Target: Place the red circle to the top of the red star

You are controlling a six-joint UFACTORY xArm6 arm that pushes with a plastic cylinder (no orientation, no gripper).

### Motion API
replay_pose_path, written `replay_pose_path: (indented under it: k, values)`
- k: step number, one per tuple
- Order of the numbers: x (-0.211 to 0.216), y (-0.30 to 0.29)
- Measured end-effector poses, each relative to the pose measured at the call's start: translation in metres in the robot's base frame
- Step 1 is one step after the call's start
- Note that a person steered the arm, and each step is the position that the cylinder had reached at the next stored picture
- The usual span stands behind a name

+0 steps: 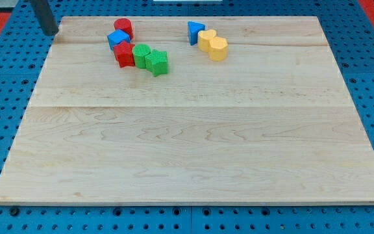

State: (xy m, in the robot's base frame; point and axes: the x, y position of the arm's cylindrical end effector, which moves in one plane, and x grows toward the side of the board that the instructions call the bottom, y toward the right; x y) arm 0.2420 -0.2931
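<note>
1. Camera view: my tip [50, 32], the dark rod's lower end, rests at the light wooden tabletop's [193, 149] top-left corner. There is no claw, so no open or closed state applies.
2. The red plastic circle block [123, 28] lies to the tip's right, near the top edge, with the blue cube block [117, 39] between it and the red star block [124, 54].
3. The circle already sits above the star, I judge.
4. Count: 2 red, 2 blue including a triangle [194, 31], 2 green [149, 59], 2 yellow [213, 44].
</note>
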Motion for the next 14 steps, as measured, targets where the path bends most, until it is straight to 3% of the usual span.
replay_pose_path:
  k: [2, 4, 5, 6, 7, 9, 10, 12, 14]
  values:
    - [0.013, -0.009]
    - [0.023, 0.083]
    - [0.034, 0.101]
    - [0.033, 0.199]
    - [0.020, 0.233]
    - [0.004, 0.193]
    - [-0.029, 0.213]
    - [-0.048, 0.089]
    - [-0.041, 0.117]
